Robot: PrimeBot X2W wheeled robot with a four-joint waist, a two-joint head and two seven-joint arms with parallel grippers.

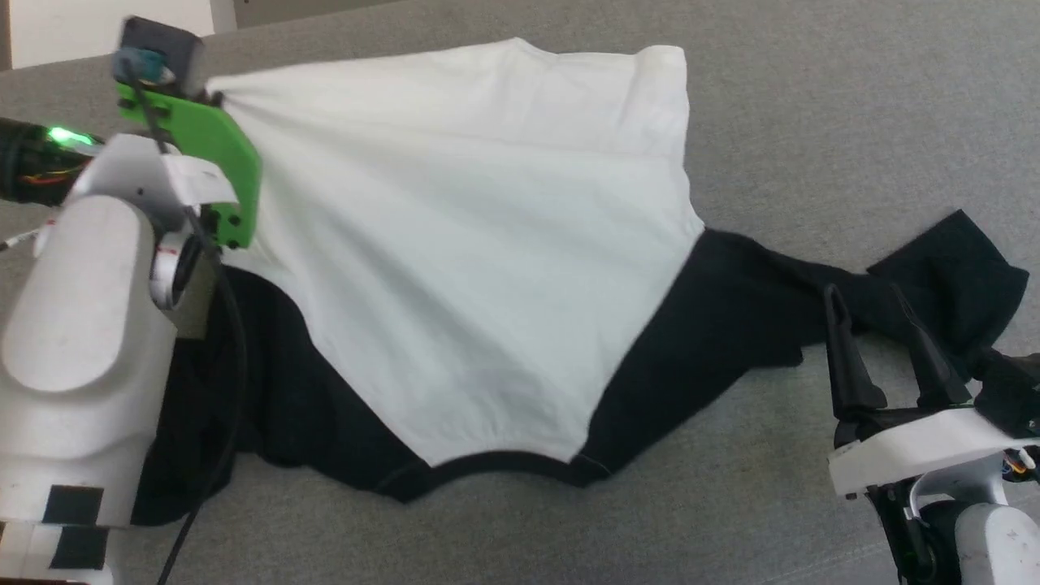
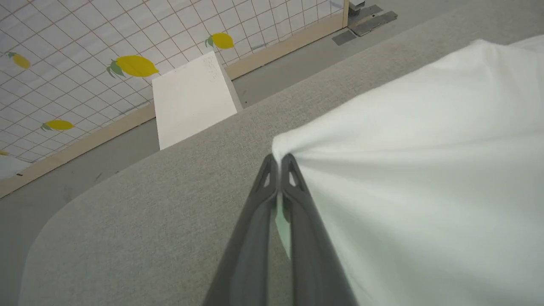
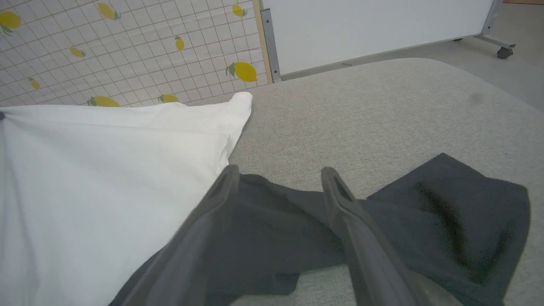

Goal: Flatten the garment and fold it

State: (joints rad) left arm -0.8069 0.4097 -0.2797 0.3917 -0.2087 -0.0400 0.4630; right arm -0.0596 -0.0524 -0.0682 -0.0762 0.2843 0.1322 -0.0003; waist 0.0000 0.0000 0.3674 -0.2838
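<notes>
Right pincer (image 1: pixel 865 299): 2 fingers spread wide, gripping nothing, poised at black sleeve (image 1: pixel 951 268).
Garment (image 1: pixel 455 244): lies on grey desk (image 1: pixel 812 106), black part near, white panel farther.
Left pincer (image 2: pixel 279 160): clamped on garment's far white corner.

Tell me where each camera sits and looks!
Head: high up, looking down at the shirt on the table; left forearm and right gripper show.
Left wrist: on that arm, looks along the left gripper pinching the shirt's white corner.
Right wrist: on that arm, looks along open fingers over the black sleeve.
Both wrists share the lemon wall.
</notes>
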